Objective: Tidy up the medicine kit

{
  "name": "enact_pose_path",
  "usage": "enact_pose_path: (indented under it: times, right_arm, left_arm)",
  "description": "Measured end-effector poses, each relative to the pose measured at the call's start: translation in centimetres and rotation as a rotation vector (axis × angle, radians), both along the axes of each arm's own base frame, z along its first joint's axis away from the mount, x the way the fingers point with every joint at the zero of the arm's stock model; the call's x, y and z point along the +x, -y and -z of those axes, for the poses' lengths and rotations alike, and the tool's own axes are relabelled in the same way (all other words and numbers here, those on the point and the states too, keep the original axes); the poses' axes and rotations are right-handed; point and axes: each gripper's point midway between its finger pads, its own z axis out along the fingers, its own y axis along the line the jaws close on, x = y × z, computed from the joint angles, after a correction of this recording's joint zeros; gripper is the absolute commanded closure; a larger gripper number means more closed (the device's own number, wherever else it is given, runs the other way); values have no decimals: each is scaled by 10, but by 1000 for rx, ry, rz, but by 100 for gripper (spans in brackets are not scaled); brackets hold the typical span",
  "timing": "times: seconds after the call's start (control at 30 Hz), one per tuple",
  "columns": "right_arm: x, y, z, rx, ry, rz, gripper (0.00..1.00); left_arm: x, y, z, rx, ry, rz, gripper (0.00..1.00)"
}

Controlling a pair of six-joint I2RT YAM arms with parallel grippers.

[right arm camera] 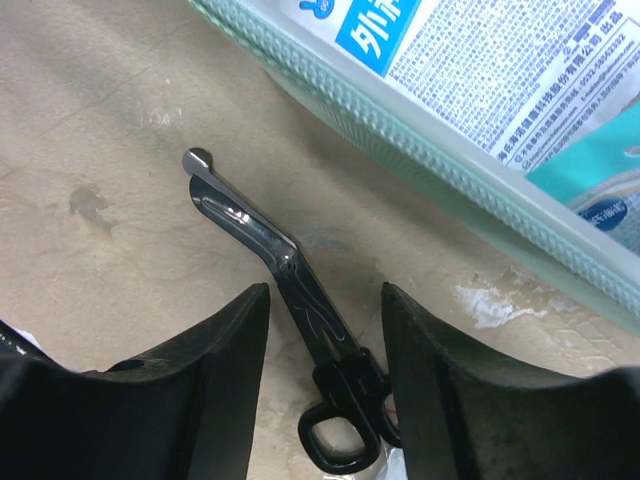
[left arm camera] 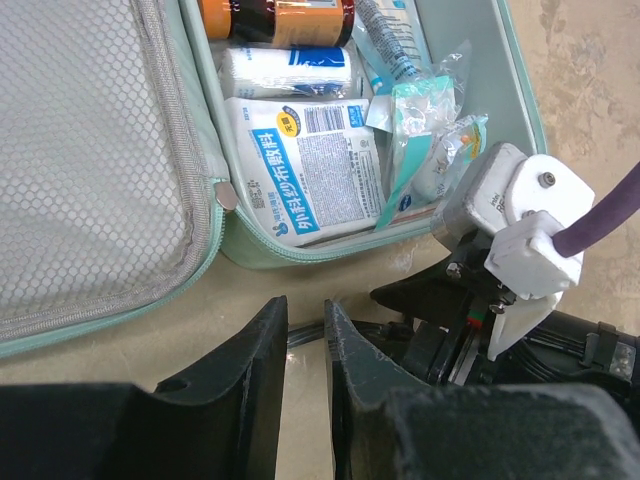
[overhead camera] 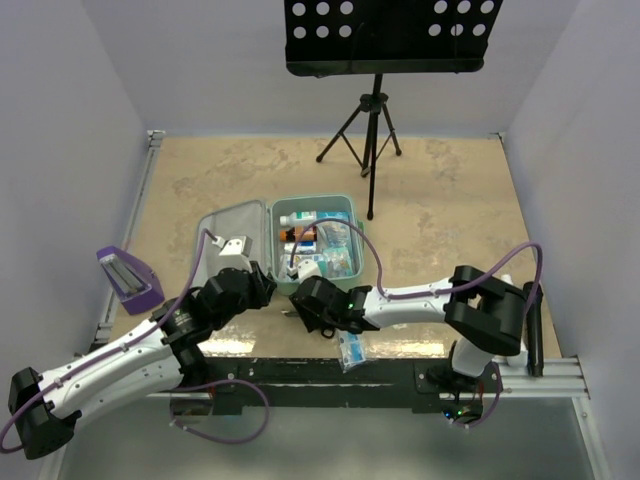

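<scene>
Top external view
- Medicine kit: the medicine kit lies open at the middle of the frame on the bench, with the lid flat to the left and the filled tray to the right.
- Left claw: the left claw is just below the kit's lower edge, near the hinge line.
- Right claw: the right claw is just right of the left one, also below the kit.
- Other things: a purple holder sits at the left edge, a music stand at the top, and a clear packet at the bench's near edge, lower centre.

Left wrist view
- Claw state: the fingers, at the bottom centre, are nearly together, and a narrow slit of bench shows between the tips.
- Kit: it fills the upper part of the frame, with the mesh pocket of the lid at the left.
- Tray contents: a white packet with blue print lies nearest. Above it is a gauze roll, then a brown bottle with an orange label.

Right wrist view
- Claw state: the fingers are apart, one on each side of the black scissors and touching neither side.
- Scissors: they lie flat on the bench, with the tip toward the upper left and the finger rings at the bottom centre.
- Kit: its zip edge crosses the upper right corner, near the scissors but apart from them.
</scene>
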Motion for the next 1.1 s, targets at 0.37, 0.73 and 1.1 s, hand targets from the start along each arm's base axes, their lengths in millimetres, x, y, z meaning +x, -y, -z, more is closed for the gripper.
enact_pose_path:
  times: [0.37, 0.73, 1.1]
  right_arm:
    - [4, -10, 1, -17, 11, 1, 75]
    - [1, -5, 1, -38, 2, 23, 56]
    - [-3, 1, 2, -69, -4, 14, 69]
  left_arm:
    - [0, 0, 0, 0, 0, -1, 73]
    - [0, 0, 1, 3, -3, -1, 73]
    - [0, 0, 3, 9, -8, -1, 73]
